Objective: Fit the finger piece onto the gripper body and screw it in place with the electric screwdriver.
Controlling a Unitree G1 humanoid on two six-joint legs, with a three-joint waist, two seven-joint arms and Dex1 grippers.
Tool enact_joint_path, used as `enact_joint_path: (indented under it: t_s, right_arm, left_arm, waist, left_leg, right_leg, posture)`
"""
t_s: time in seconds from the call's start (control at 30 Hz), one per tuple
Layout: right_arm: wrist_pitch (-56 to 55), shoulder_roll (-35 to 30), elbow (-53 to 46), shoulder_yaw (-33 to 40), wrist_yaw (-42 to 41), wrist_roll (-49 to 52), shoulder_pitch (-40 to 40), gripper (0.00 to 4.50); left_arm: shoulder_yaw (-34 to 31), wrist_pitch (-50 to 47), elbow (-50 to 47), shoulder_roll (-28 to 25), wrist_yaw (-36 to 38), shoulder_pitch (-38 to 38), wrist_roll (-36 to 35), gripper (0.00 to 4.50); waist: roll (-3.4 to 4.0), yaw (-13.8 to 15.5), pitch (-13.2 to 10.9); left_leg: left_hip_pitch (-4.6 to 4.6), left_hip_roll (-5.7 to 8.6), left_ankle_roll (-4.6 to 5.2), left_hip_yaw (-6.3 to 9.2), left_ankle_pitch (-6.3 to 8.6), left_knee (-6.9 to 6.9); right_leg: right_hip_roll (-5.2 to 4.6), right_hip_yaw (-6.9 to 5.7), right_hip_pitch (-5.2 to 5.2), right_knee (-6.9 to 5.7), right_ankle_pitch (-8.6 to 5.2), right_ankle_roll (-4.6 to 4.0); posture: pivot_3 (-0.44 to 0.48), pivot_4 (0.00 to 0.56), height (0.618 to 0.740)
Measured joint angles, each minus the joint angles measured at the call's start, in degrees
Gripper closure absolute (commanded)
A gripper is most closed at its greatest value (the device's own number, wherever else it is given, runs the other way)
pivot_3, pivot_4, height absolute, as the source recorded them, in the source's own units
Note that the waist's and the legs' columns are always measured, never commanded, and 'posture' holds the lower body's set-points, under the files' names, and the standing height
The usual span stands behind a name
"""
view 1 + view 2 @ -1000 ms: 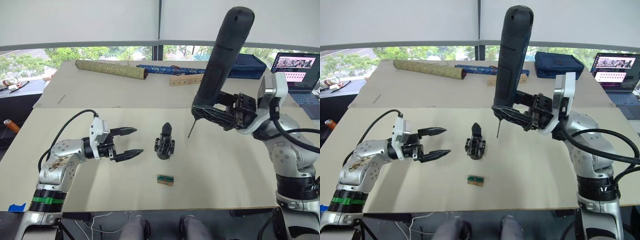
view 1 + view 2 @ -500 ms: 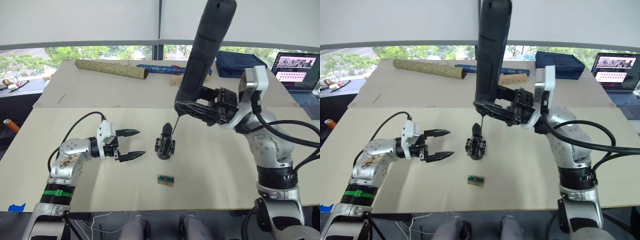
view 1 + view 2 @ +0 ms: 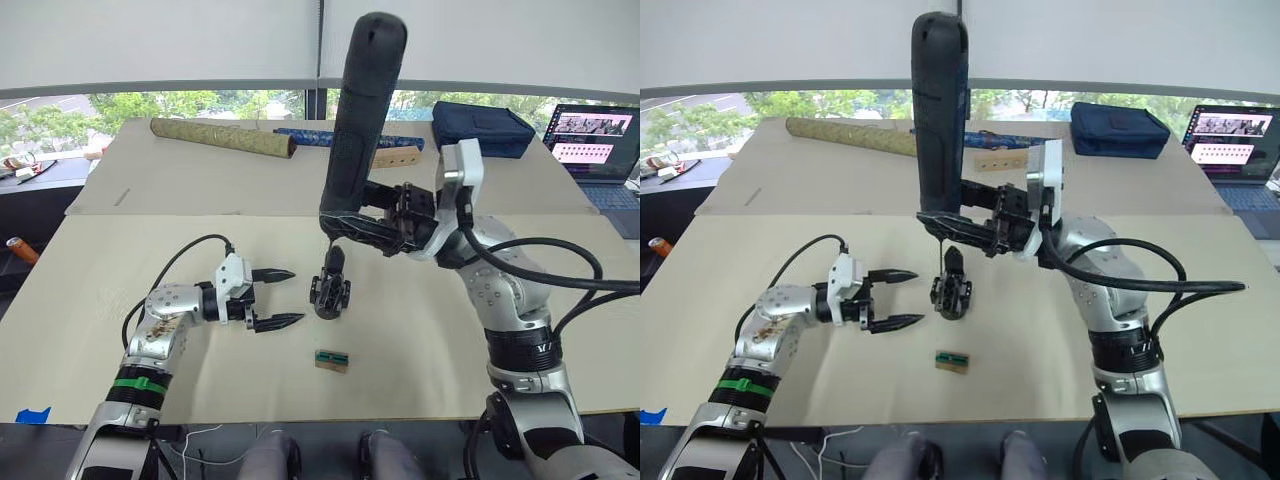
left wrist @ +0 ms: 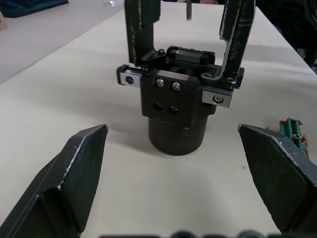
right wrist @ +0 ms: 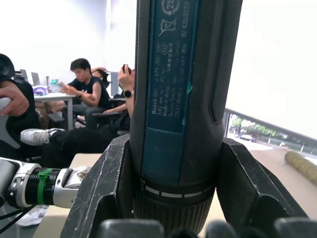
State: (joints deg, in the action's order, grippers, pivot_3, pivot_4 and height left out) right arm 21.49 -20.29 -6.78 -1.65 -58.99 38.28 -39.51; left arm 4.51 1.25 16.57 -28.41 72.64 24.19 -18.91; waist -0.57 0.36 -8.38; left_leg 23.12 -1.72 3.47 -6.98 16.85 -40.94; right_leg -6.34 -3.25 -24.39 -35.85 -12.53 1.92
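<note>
The gripper body (image 3: 330, 287) stands upright on the table's middle. In the left wrist view two black fingers (image 4: 140, 29) rise from the gripper body (image 4: 177, 111); I cannot tell which one is the finger piece. My right gripper (image 3: 372, 228) is shut on the lower end of the electric screwdriver (image 3: 362, 110), which it holds nearly upright. The screwdriver's thin bit (image 3: 939, 252) points down just beside the top of the body. My left gripper (image 3: 293, 296) is open, a short way left of the body, its fingers (image 4: 74, 173) aimed at it and touching nothing.
A small green-and-brown block (image 3: 331, 360) lies in front of the body. Along the back table are a patterned roll (image 3: 222, 138), a wooden strip with holes (image 3: 395, 155), a dark blue bag (image 3: 482, 128) and a laptop (image 3: 595, 140). Seated people (image 5: 84, 94) are in the right wrist view.
My right arm has carried the screwdriver leftwards, from right of the gripper body to right above it. My left gripper has slid right, closer to the body, still open.
</note>
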Motion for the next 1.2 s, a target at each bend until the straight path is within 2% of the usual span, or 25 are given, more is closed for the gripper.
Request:
enact_joint_path:
  t_s: [0.3, 1.2]
  right_arm:
    - [0.0, 0.6, 3.1, -0.3, -2.8, -1.7, -1.9, 2.57]
    - [1.7, 1.0, 2.8, -2.2, -4.1, -2.1, -0.5, 2.57]
  left_arm:
    - [1.0, 4.0, 3.6, 2.9, 0.2, 0.6, 1.1, 0.00]
    - [2.1, 6.4, 6.7, 4.3, 0.6, 2.0, 3.1, 0.00]
  waist:
    - [0.00, -0.3, 0.0]
    - [0.00, -0.6, 0.0]
  left_leg:
    - [0.05, -0.01, -0.01, 0.04, -0.01, 0.00]
    - [0.07, -0.01, -0.02, 0.09, -0.02, -0.01]
  right_leg:
    - [0.00, -0.08, -0.02, 0.01, 0.00, 0.00]
    - [-0.01, -0.14, -0.01, 0.00, 0.01, 0.01]
  posture:
    - [0.000, 0.150, 0.740]
    - [0.000, 0.150, 0.740]
